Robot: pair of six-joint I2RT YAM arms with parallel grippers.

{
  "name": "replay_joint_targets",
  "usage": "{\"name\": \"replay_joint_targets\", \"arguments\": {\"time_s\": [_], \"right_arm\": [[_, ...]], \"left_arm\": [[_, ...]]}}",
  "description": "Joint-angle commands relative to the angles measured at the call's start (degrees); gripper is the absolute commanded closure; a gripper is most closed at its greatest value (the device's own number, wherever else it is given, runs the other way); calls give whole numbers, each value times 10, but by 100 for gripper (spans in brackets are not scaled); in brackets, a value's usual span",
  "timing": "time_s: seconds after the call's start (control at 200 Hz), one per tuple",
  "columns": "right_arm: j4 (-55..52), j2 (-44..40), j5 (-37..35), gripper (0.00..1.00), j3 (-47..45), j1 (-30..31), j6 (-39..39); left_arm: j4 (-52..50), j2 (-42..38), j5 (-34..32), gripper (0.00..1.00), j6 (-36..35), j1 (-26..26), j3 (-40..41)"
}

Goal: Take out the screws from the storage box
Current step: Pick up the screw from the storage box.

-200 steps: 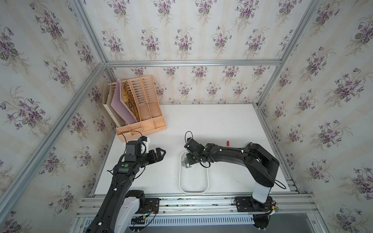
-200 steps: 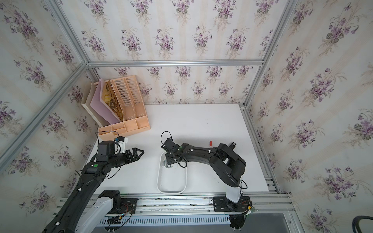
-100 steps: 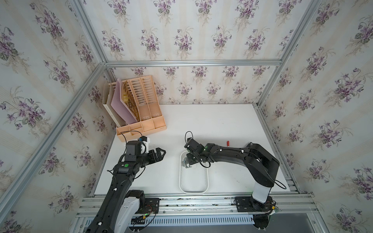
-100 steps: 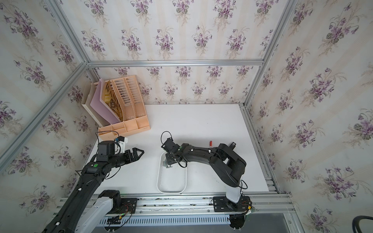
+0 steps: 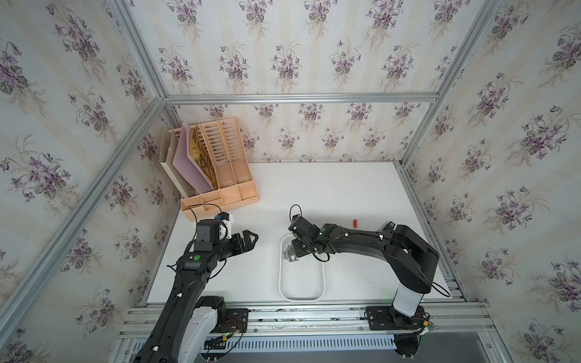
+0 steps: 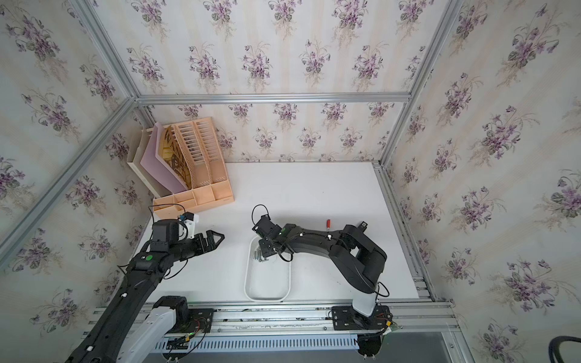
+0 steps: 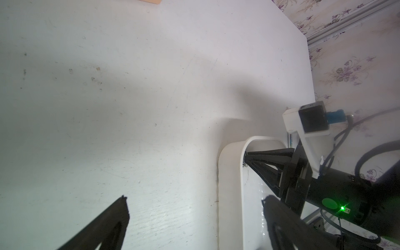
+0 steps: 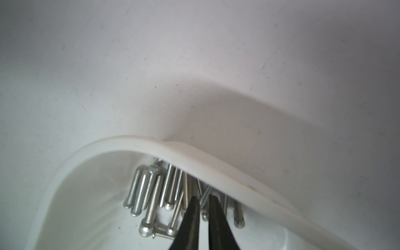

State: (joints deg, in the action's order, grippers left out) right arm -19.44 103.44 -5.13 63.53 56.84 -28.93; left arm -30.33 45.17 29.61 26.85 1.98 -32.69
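Note:
The storage box [image 5: 301,300] is a shallow white tray at the table's front middle, seen in both top views [image 6: 267,300]. The screws [image 5: 289,253] lie bunched in its far left corner [image 6: 259,254]; the right wrist view shows them as silvery shafts [image 8: 151,190] under the rim [image 8: 194,155]. My right gripper [image 5: 298,249] dips into that corner. Its black jaws [image 8: 202,198] are nearly closed, with no screw pinched between the tips yet. My left gripper [image 5: 253,239] hovers open over bare table left of the box [image 7: 229,173], holding nothing [image 7: 194,198].
A peach slatted file organiser [image 5: 220,176] holding a pink folder stands at the back left. A red-capped marker [image 5: 355,222] lies behind my right arm, mostly hidden. Aluminium rails [image 5: 283,309] run along the table's front edge, and papered walls close the other sides.

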Motion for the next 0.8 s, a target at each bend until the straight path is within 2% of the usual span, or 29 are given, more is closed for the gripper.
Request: {"name": "replay_joint_targets", "arguments": {"time_s": [0.0,0.629,0.794], "right_arm": [[-2,1,-3,85,2,0,0],[-24,51,2,80,23,-10,-13],[-22,37,-6,88,17,-9,-16]], "left_arm": [[-4,1,-2,0,-3,0,-5],[-5,-2,2,1,-3,1,-6],[-5,-1,1,0,-3,0,-6]]}}
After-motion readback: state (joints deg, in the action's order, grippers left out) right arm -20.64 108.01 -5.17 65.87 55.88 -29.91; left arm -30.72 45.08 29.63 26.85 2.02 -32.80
